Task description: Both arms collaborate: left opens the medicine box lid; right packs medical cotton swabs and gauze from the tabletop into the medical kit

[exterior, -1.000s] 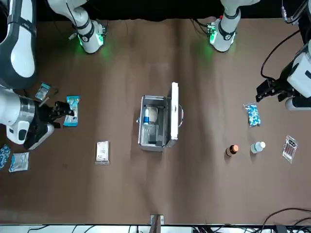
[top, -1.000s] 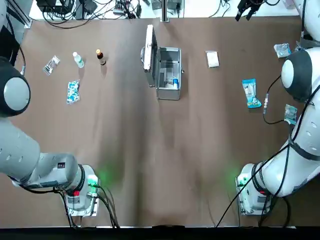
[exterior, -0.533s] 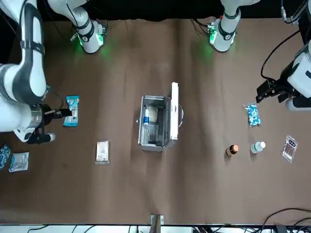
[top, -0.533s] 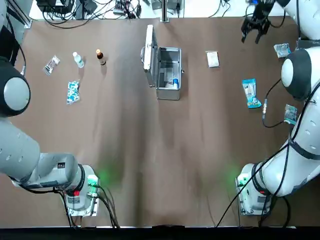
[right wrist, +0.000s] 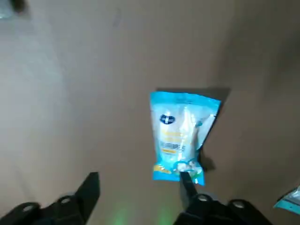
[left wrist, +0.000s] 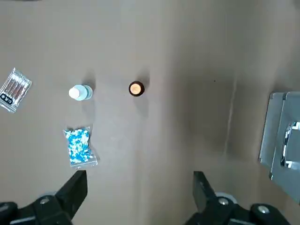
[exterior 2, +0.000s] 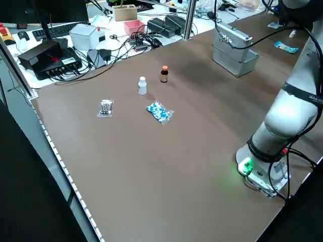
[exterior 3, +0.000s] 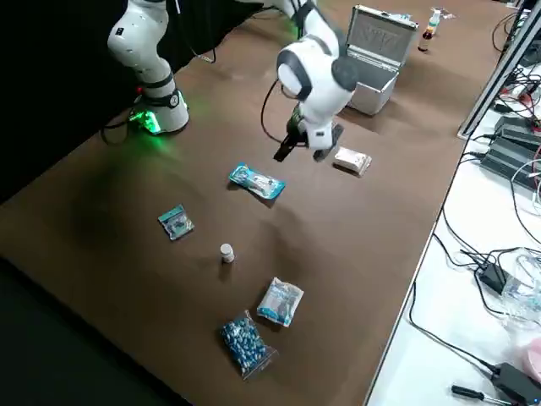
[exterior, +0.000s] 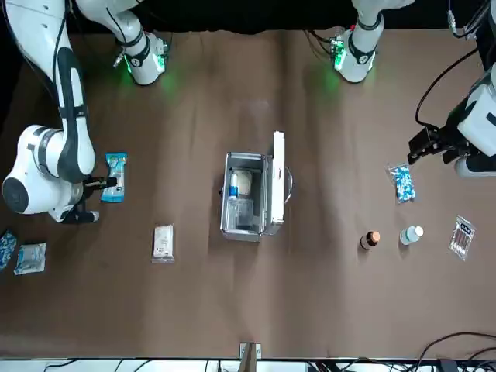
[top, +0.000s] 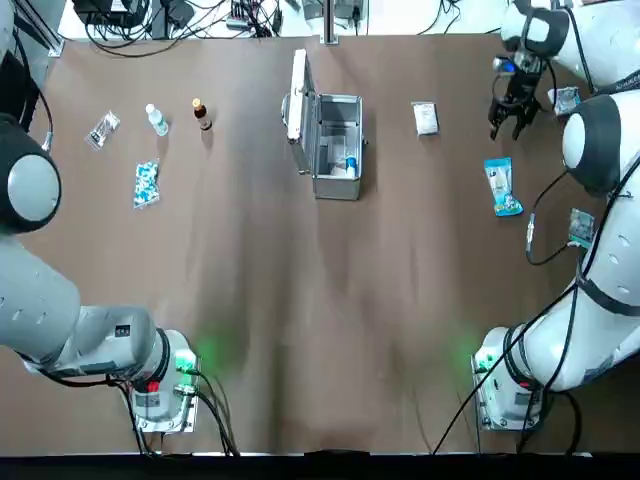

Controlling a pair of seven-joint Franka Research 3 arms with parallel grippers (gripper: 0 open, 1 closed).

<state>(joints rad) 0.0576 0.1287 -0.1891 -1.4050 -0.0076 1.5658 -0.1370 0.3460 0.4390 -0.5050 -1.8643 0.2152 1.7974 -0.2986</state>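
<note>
Near 12 o'clock on the table, with the robot's side as 6, I see the metal case (top: 338,150) with its lid (top: 298,100) standing open on the 9 o'clock side. Inside are a blue-capped bottle (top: 351,166) and something pale that I can't make out.

Over at the left edge, the left gripper (left wrist: 140,174) is out of the overhead picture, but its own wrist camera shows its 2 fingers wide apart with nothing between them. It hangs toward 9 o'clock from the case.

The right gripper (right wrist: 139,176) is above the table at about 3 o'clock from the case. Its 2 fingers are also well apart and grip nothing. The long blue-and-white packet (top: 503,187) lies on the brown table (top: 300,290), at 6 o'clock from that gripper in the overhead picture; 1 fingertip covers a bit of the packet's end in the wrist picture. The small white packet (top: 425,118) lies flat, between 2 and 3 o'clock from the case.

Beyond the right gripper, a pale packet (top: 566,99) is partly hidden by the arm. Toward 9 o'clock from the case are a brown bottle (top: 202,115), a white-capped bottle (top: 157,120), a clear packet (top: 102,130) and a blue-speckled packet (top: 146,185).
</note>
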